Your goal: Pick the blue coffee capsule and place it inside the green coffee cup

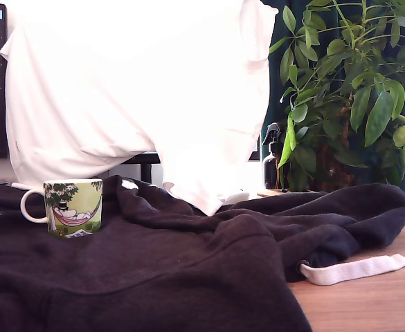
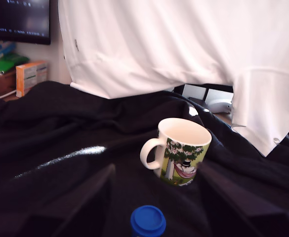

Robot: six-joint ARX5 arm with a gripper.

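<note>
While spread open, hand (image 2: 156, 170) above blue coffee capsule (image 2: 147, 222) on black cloth (image 1: 154, 277) over wooden table (image 1: 375, 304).

Bright overall. The white cloth (image 1: 133, 83) is blown out in the exterior view, folds barely readable. The dark fabric (image 1: 154, 277) is underexposed, detail crushed, with one glare streak (image 2: 65, 159) in the wrist view. The green coffee cup (image 2: 184, 154) is sharp; the plant (image 1: 347, 90) slightly soft.
</note>
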